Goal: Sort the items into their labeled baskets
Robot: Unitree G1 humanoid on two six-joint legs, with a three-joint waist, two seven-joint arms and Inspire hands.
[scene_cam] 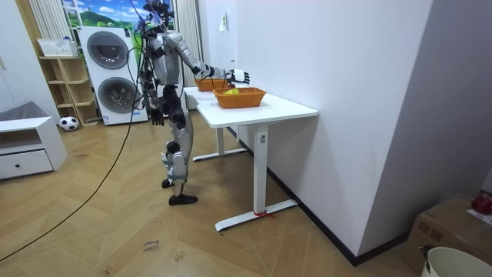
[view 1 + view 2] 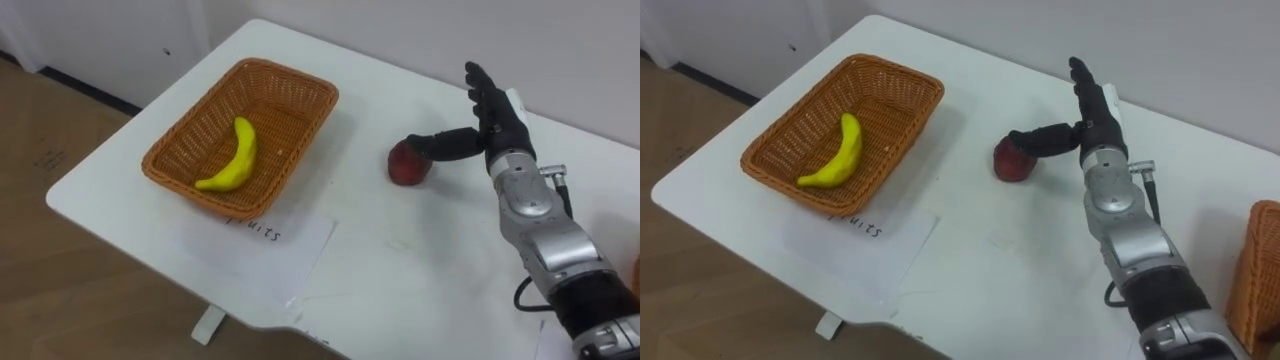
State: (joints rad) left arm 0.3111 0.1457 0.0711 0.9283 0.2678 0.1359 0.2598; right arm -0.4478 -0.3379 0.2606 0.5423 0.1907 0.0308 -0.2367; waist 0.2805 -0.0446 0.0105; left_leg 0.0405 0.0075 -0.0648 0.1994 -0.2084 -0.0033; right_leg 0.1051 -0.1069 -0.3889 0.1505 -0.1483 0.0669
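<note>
Apple: the red apple sits on the white surface, just right of the fruit basket, not yet sorted.
Banana: the banana lies in that basket already.
Other basket: another basket sits at the far right, likely for office things.
Right hand: the right hand is by the apple, likely about to grab it.
Fingers: the fingers are straight and close together; the thumb rests on the apple's top. Nothing is gripped.
Left hand: the left hand hangs low by the robot's side.
</note>
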